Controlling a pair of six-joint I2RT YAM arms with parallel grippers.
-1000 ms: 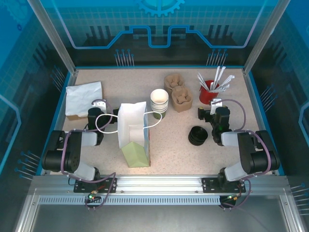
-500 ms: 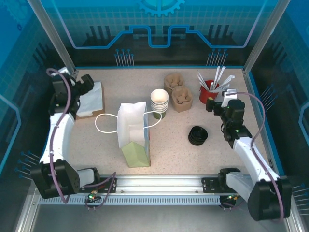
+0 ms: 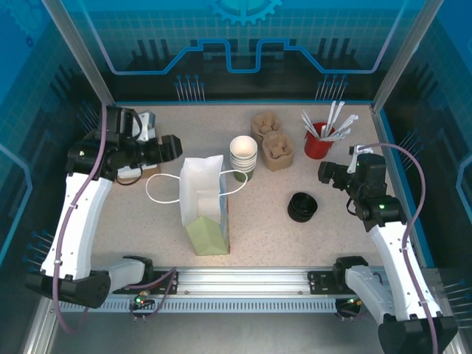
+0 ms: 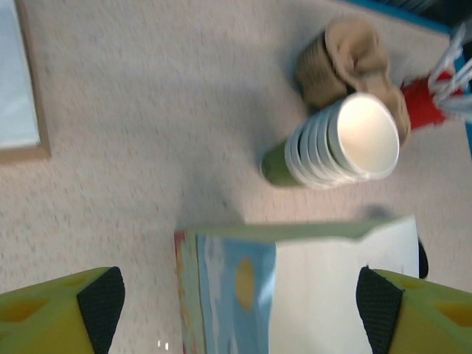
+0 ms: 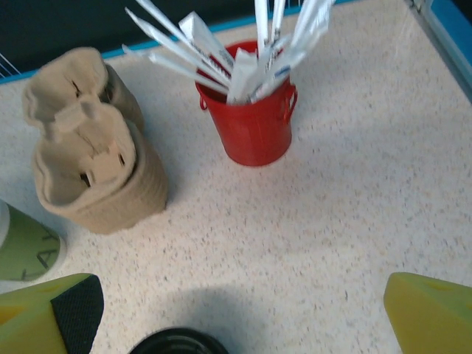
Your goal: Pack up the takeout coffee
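- Top external view: the left gripper (image 3: 169, 147) hovers just left of the white paper bag's (image 3: 200, 193) far end, jaws wide and empty.
- Right gripper (image 3: 325, 173) hangs on the near side of the red bucket (image 3: 318, 145), jaws wide and empty.
- Stack of lidless cups (image 3: 243, 153) stands just right of the bag's far end.
- Black lids (image 3: 302, 207) sit further right.
- I see no lidded takeout coffee.

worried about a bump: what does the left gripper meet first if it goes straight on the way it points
Probably the top of the white paper bag, just ahead of the left gripper; the cup stack lies beyond. Depth is unclear.
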